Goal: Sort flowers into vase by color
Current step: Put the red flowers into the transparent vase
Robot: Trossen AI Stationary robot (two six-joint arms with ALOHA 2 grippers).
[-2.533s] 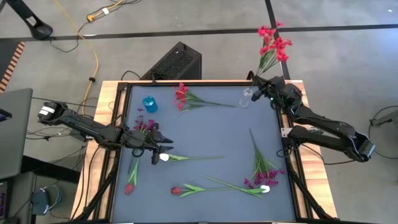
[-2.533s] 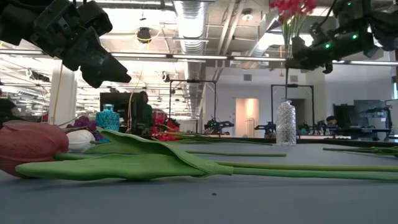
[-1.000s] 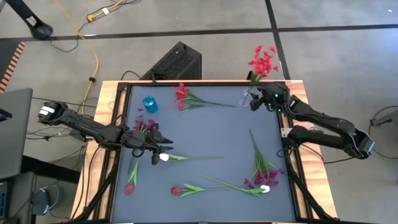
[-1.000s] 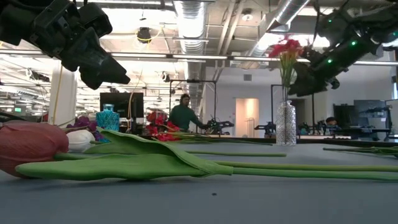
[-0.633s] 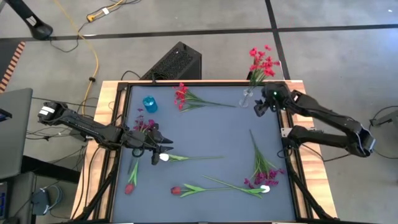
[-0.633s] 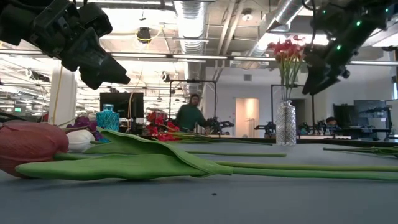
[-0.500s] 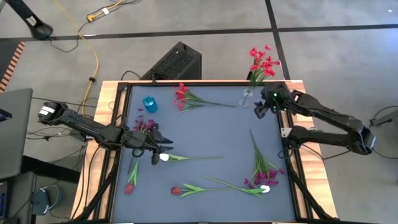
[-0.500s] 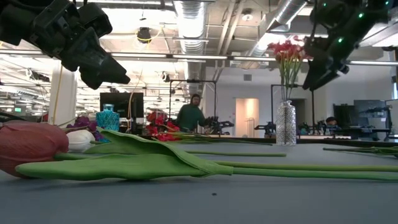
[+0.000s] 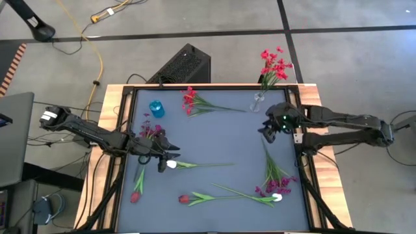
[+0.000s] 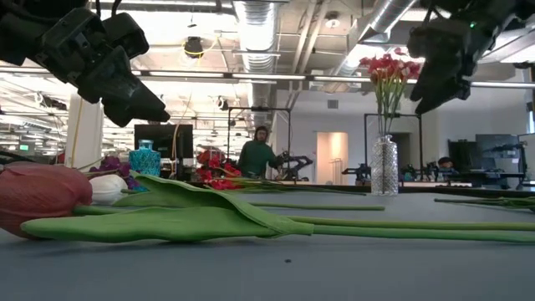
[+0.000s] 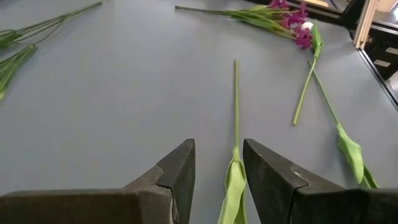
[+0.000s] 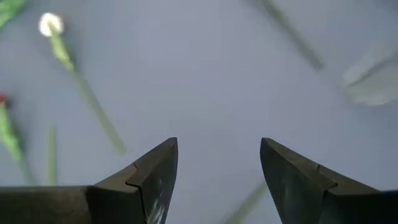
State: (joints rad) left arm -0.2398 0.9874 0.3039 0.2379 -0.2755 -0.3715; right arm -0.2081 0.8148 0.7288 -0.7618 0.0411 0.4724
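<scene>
One red bunch (image 9: pixel 273 64) sits in the clear vase (image 9: pixel 259 101), rest of the flowers (image 9: pixel 275 177) lie on the surface, my right pincer (image 9: pixel 266 132) hangs released, left pincer (image 9: pixel 163 159) open above a white-flower stem (image 9: pixel 201 164).

Grey table (image 9: pixel 221 140) – loose flowers (image 9: pixel 208 197) scattered flat, blue vase (image 9: pixel 156 108), clear vase (image 9: pixel 259 101) with red spray.

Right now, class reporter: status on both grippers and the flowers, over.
Right gripper open, empty, above the mat. Left gripper open, straddling white flower's stem. Red spray in clear vase. Nothing blocking.
</scene>
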